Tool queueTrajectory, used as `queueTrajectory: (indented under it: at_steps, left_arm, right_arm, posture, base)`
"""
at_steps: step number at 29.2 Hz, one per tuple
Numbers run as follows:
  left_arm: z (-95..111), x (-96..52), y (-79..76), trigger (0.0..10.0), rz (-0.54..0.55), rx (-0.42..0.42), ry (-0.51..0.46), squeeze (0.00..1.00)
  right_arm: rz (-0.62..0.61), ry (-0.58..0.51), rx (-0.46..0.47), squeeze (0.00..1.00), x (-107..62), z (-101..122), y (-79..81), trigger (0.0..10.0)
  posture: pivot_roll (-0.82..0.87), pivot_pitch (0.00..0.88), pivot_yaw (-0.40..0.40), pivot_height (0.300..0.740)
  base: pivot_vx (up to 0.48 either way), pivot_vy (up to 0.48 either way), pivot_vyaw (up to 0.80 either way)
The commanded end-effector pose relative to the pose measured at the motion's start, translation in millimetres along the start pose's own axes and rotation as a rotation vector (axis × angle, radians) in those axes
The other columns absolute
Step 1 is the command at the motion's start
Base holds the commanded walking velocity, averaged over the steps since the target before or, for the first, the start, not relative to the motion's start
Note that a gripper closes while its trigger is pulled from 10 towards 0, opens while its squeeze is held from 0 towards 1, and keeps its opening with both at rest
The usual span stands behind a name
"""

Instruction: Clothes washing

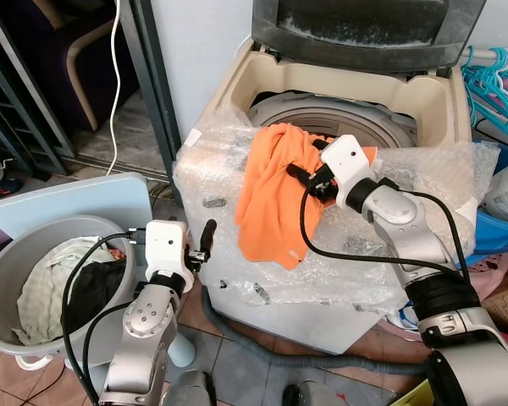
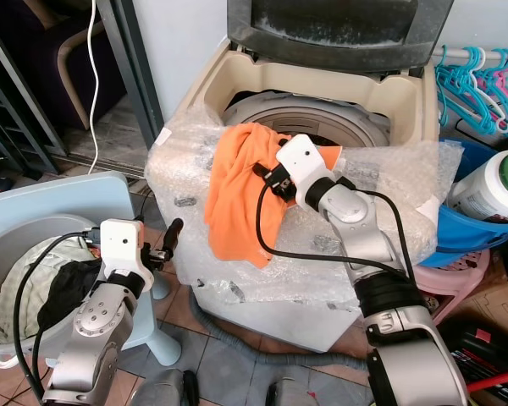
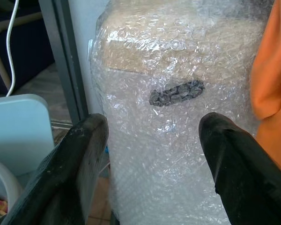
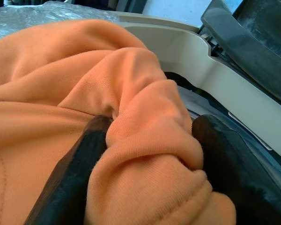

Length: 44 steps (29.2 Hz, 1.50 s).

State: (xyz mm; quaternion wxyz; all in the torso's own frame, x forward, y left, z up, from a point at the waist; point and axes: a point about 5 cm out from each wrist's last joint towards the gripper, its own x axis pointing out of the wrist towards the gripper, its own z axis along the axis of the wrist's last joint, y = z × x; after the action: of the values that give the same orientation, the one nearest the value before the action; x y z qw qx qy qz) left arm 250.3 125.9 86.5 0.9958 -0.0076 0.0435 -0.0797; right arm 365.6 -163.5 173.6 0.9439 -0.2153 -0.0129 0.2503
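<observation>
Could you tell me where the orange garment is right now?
The orange garment hangs over the washing machine's bubble-wrapped front rim, with a fold between the right gripper's open fingers.

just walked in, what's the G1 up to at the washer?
It is loading laundry. The right gripper is open around a fold of an orange garment, which is draped over the bubble-wrapped front rim of the top-loading washing machine; the lid is up and the drum is open behind it. The left gripper is open and holds nothing, low beside the machine's front corner. More clothes sit in the grey basin on the robot's left.
</observation>
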Motion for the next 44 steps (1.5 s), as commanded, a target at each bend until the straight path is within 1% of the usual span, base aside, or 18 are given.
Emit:
queueTrajectory:
  at_steps: [1,13,16,19,22,24,25,29,30,31,32,34,35,36,37,41,42,44]
  left_arm:
    - [-0.2,-1.6,0.8,10.0,0.009,0.003,0.005,0.00]
    - [0.7,1.8,-1.3,10.0,0.009,0.000,0.000,0.00]
    - [0.7,1.9,-1.6,10.0,0.009,0.000,-0.001,0.00]
    - [0.6,1.5,-1.5,10.0,0.015,-0.002,-0.001,0.00]
    - [0.5,1.8,-1.4,10.0,0.015,-0.001,0.000,0.00]
    - [-0.2,3.3,-1.5,10.0,0.013,0.001,0.002,0.00]
    - [-0.2,3.3,-1.5,10.0,0.013,0.001,0.002,0.00]
    - [1.4,5.4,-4.0,10.0,0.007,-0.002,-0.004,0.00]
    - [1.6,5.5,-4.3,10.0,0.006,-0.002,-0.005,0.00]
    - [1.5,5.3,-4.4,10.0,0.007,-0.002,-0.005,0.00]
    - [1.4,5.3,-4.2,10.0,0.010,-0.002,-0.005,0.00]
    - [1.2,5.1,-4.0,10.0,0.014,-0.002,-0.005,0.00]
    - [1.3,5.1,-4.2,10.0,0.015,-0.002,-0.006,0.00]
    - [1.3,5.1,-4.2,10.0,0.015,-0.002,-0.006,0.00]
    - [1.4,4.9,-4.6,10.0,0.019,-0.004,-0.006,0.00]
    - [1.3,5.0,-4.7,10.0,0.021,-0.006,-0.005,0.00]
    - [0.8,5.3,-4.4,10.0,0.019,-0.006,-0.002,0.00]
    - [0.5,5.9,-4.3,10.0,0.013,-0.005,0.000,0.00]
  right_arm:
    - [-0.114,0.059,0.049,0.00,-10.1,-11.3,-25.3,0.0]
    - [-0.329,0.098,0.166,0.00,-2.7,2.0,-76.1,0.0]
    - [-0.362,0.078,0.186,0.00,-2.0,7.0,-81.2,0.0]
    - [-0.484,-0.108,0.208,0.00,1.9,51.2,-105.6,0.0]
    - [-0.496,-0.173,0.190,0.00,3.2,68.7,-111.3,0.0]
    - [-0.526,-0.283,0.160,0.00,3.3,98.9,-121.5,0.0]
    - [-0.526,-0.283,0.160,0.00,3.3,98.9,-121.5,0.0]
    - [-0.603,-0.355,0.126,0.00,0.3,129.0,-133.9,0.0]
    - [-0.609,-0.354,0.077,0.00,1.5,137.6,-134.3,0.0]
    - [-0.609,-0.339,0.037,0.00,3.4,139.9,-133.0,3.7]
    - [-0.602,-0.317,-0.008,0.00,5.9,140.5,-130.5,10.0]
    - [-0.558,-0.269,-0.054,0.00,11.7,136.1,-124.0,10.0]
    - [-0.529,-0.248,-0.062,0.15,14.2,133.1,-120.9,10.0]
    - [-0.529,-0.248,-0.062,0.15,14.2,133.1,-120.9,10.0]
    - [-0.460,-0.219,-0.061,1.00,18.7,120.5,-111.9,10.0]
    - [-0.409,-0.198,-0.086,1.00,19.6,108.7,-105.7,10.0]
    - [-0.356,-0.170,-0.136,1.00,14.4,93.7,-104.4,10.0]
    - [-0.357,-0.180,-0.178,1.00,7.1,89.6,-108.7,10.0]
  posture:
    - [0.02,0.081,0.021,0.740]
    - [0.02,0.072,0.016,0.740]
    - [0.02,0.071,0.015,0.740]
    - [0.03,0.070,0.012,0.740]
    - [0.02,0.070,0.012,0.740]
    - [0.02,0.071,0.013,0.740]
    - [0.02,0.071,0.013,0.740]
    - [0.02,0.073,0.014,0.740]
    - [0.02,0.074,0.012,0.740]
    - [0.02,0.074,0.011,0.740]
    - [0.02,0.073,0.008,0.740]
    - [0.02,0.074,0.007,0.740]
    - [0.02,0.075,0.004,0.740]
    - [0.02,0.075,0.004,0.740]
    - [0.02,0.078,0.005,0.740]
    - [0.02,0.080,0.006,0.740]
    - [0.01,0.081,0.015,0.740]
    - [0.00,0.079,0.019,0.740]
  base:
    - [0.000,0.000,0.00]
    - [0.000,0.000,0.00]
    - [0.000,0.000,0.00]
    - [0.000,0.000,0.00]
    - [0.000,0.000,0.00]
    - [0.000,0.000,0.00]
    - [0.000,0.000,0.00]
    - [0.000,0.000,0.00]
    - [0.000,0.000,0.00]
    - [0.000,0.000,0.00]
    - [0.000,0.000,0.00]
    - [0.000,0.000,0.00]
    - [0.000,0.000,0.00]
    - [0.000,0.000,0.00]
    - [0.000,0.000,0.00]
    - [0.000,0.000,0.00]
    - [0.000,0.000,0.00]
    - [0.000,0.000,0.00]
